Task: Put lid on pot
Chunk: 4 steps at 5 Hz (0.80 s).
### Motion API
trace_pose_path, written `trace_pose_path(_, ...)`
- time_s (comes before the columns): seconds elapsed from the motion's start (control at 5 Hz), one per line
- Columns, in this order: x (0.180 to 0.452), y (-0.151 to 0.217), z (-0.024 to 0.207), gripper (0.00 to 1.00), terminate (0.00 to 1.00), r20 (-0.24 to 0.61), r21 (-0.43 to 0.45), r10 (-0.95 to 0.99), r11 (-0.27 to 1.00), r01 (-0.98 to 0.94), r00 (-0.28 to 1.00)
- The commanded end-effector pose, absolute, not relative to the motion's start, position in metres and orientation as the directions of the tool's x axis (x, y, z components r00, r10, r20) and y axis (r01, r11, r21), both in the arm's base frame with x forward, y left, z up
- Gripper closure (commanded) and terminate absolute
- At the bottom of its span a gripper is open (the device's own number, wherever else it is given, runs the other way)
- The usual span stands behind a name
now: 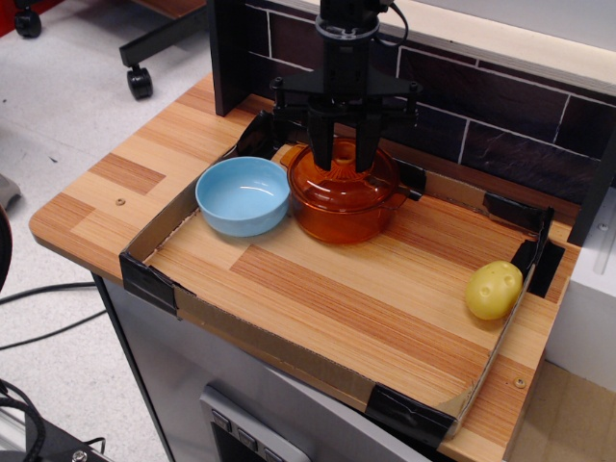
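Note:
The amber pot [344, 214] stands in the back left part of the cardboard tray [289, 332]. The amber lid [345, 187] sits on top of the pot, its knob at the centre. My black gripper [344, 162] hangs straight down over the lid. Its two fingers [321, 144] stand apart on either side of the knob, a little above the lid, so the gripper is open and holds nothing.
A pale blue bowl [243, 195] touches the pot's left side. A yellow potato [494, 289] lies at the tray's right edge. A dark brick wall [500, 125] and a black post [227, 53] stand behind the tray.

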<state>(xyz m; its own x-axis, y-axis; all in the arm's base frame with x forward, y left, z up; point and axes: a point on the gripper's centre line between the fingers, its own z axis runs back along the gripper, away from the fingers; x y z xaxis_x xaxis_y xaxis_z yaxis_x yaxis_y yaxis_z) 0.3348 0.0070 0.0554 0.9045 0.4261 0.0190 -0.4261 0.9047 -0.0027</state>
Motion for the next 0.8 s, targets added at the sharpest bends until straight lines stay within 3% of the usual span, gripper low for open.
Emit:
trace_pose_path(0.0,0.339,-0.002,0.094,0.00,0.00,0.068,-0.060,0.424,0.906,-0.420,0.903)
trace_pose_path(0.4,0.323,-0.015,0.142,0.00,0.00,0.090,-0.120,0.372,0.925,-0.361,0.924)
trace_pose_path(0.6,0.297,-0.013,0.150,0.00,1.00,0.064,-0.121,0.287,0.953,-0.278,0.956)
